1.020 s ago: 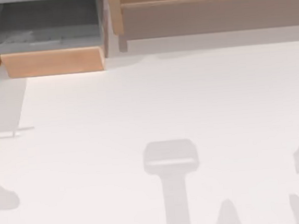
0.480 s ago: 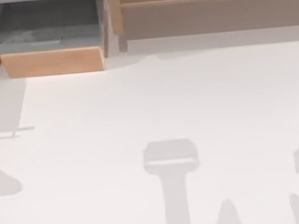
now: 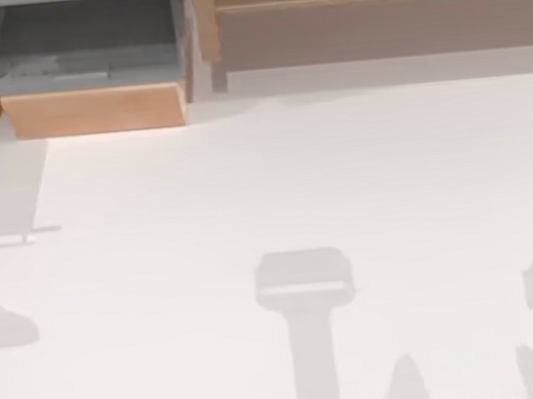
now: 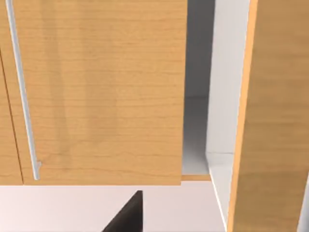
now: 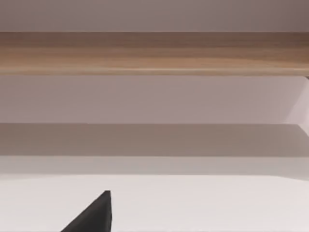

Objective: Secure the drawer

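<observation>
Drawer (image 3: 92, 110), boxy, plain light-wood front panel, grey inner floor and grey side walls: stands pulled out at the far left of the white tabletop (image 3: 275, 189), its interior open to the top view. The front panel faces the near side; the grey floor lies behind it, with the grey walls on either hand.

Cabinet top (image 3: 376, 12), long and wide, wooden with a brownish-grey face: runs along the far edge to the right of the drawer, set apart from it by a narrow gap. In the right wrist view it appears as a wood band (image 5: 154, 53) above a pale shadowed face.

Left wrist view: light-wood panel (image 4: 101, 92) of the drawer seen close, a slim silver bar handle (image 4: 21, 92) running along it near one edge. Beside the panel, a grey-white recess (image 4: 198, 121), then a further light-wood upright (image 4: 275, 116).

Left pincer: one dark fingertip (image 4: 128, 215) shows at the picture's edge, close before the wood panel; whether open or closed cannot be told.

Right pincer: one dark fingertip (image 5: 94, 215) shows over the tabletop, facing the cabinet; state likewise cannot be told.

Soft grey shadows (image 3: 304, 289) lie on the near tabletop.
</observation>
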Available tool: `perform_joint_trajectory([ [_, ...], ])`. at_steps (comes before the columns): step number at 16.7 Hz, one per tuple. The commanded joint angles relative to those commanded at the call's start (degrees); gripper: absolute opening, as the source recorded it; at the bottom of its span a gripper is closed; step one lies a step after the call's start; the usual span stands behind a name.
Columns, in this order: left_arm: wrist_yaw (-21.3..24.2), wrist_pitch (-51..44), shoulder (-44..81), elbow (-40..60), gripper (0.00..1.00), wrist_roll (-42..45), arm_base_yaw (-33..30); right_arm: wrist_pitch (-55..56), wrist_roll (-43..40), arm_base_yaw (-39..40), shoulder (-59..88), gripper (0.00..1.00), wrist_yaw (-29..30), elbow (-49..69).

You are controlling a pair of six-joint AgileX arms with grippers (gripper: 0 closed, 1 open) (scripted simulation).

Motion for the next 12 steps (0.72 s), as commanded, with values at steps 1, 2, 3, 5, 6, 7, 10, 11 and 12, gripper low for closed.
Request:
perform_joint_trajectory([
  [1, 0.0, 0.0, 0.0, 0.0, 0.55, 0.0, 0.0, 0.0, 0.0, 0.0, 0.0, 1.0, 0.0, 0.0],
  [2, 0.0, 0.0, 0.0, 0.0, 0.47, 0.0, 0.0, 0.0, 0.0, 0.0, 0.0, 1.0, 0.0, 0.0],
  [3, 0.0, 0.0, 0.0, 0.0, 0.4, 0.0, 0.0, 0.0, 0.0, 0.0, 0.0, 1.0, 0.0, 0.0],
  [5, 0.0, 0.0, 0.0, 0.0, 0.25, 0.0, 0.0, 0.0, 0.0, 0.0, 0.0, 1.0, 0.0, 0.0],
  [6, 0.0, 0.0, 0.0, 0.0, 0.17, 0.0, 0.0, 0.0, 0.0, 0.0, 0.0, 1.0, 0.0, 0.0],
  [7, 0.0, 0.0, 0.0, 0.0, 0.1, 0.0, 0.0, 0.0, 0.0, 0.0, 0.0, 1.0, 0.0, 0.0],
  [10, 0.0, 0.0, 0.0, 0.0, 0.0, 0.0, 0.0, 0.0, 0.0, 0.0, 0.0, 1.0, 0.0, 0.0],
  [11, 0.0, 0.0, 0.0, 0.0, 0.0, 0.0, 0.0, 0.0, 0.0, 0.0, 0.0, 1.0, 0.0, 0.0],
  [12, 0.0, 0.0, 0.0, 0.0, 0.0, 0.0, 0.0, 0.0, 0.0, 0.0, 0.0, 1.0, 0.0, 0.0],
])
